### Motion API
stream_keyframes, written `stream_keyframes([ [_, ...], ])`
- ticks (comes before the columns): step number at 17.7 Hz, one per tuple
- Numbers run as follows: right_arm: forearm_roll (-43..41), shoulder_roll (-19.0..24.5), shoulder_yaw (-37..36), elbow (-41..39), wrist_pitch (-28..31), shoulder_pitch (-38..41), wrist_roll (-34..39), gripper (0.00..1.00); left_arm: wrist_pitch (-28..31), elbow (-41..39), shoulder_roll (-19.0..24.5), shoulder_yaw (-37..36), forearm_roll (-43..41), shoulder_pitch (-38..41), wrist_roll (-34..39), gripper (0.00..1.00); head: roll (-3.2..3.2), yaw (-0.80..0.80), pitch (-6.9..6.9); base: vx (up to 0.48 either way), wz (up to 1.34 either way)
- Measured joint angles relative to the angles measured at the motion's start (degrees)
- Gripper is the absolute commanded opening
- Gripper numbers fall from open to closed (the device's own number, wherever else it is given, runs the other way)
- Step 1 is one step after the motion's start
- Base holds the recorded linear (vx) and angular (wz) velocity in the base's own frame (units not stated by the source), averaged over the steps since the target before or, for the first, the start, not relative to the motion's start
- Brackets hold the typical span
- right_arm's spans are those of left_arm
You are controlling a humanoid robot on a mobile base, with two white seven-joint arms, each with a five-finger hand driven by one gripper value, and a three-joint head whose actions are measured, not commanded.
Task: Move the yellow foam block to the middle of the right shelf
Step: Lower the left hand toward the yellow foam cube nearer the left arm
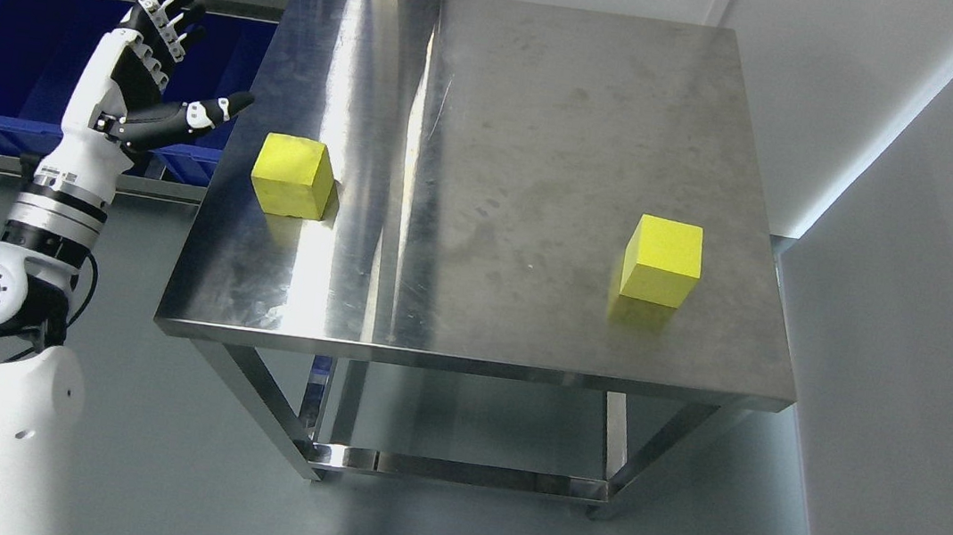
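Beside left hand (146,59), foam block (293,176).

No readable text, label, brand, number or sign appears anywhere in the head view.

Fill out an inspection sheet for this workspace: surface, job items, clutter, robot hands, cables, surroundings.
Surface: steel table, bare metal with smudges and glare streaks.
Job's things: two yellow foam blocks resting on the table, left block near the left edge, right block toward the right edge; far apart, neither held.
Clutter: nothing seen.
Robot hands: left robot hand raised beside the table's left edge, fingers spread, thumb toward the left block, touching nothing; right robot hand not in view.
Cables: a thin black cable loops at the left arm's elbow joint.
Surroundings: blue bins on racking behind the left arm; grey floor; white wall at right.
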Motion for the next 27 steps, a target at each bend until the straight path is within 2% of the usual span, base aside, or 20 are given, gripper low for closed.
stream_keyframes([
  [8,0.0,0.0,0.0,0.0,0.0,0.0,0.0,1.0,-0.9,-1.7,6.3,6.5,0.1,3.1,-19.4,1.0,0.0,0.0,0.0,0.0,0.0],
  [11,0.0,0.0,0.0,0.0,0.0,0.0,0.0,1.0,-3.7,-2.5,7.9,9.6,0.1,7.0,-24.7,1.0,0.0,0.0,0.0,0.0,0.0],
  [17,0.0,0.0,0.0,0.0,0.0,0.0,0.0,1.0,-7.1,-2.1,9.8,13.3,-0.1,11.5,-26.0,1.0,0.0,0.0,0.0,0.0,0.0],
  [22,0.0,0.0,0.0,0.0,0.0,0.0,0.0,1.0,-9.5,0.1,10.6,13.9,-2.9,10.0,-26.0,1.0,0.0,0.0,-0.01,0.0,0.0],
  [27,0.0,0.0,0.0,0.0,0.0,0.0,0.0,1.0,-11.4,4.3,10.7,11.3,-6.0,6.8,-23.6,1.0,0.0,0.0,-0.01,0.0,0.0],
])
